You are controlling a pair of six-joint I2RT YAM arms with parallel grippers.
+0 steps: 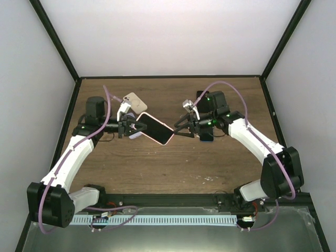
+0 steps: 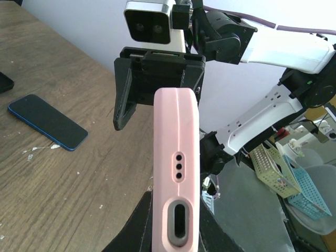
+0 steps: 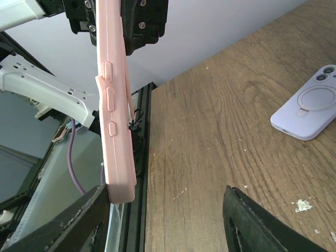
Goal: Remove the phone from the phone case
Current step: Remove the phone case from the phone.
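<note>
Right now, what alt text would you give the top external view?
The left gripper holds a pink-cased phone by one end above the wooden table, while the right gripper, jaws open, reaches around its other end. A beige phone lies beyond the left gripper.

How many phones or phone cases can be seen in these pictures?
4. A pink cased phone, held up by the left claw; a beige one on the table beyond it; a lilac one under that claw; a blue phone near the right arm. Arms may hide more.
</note>
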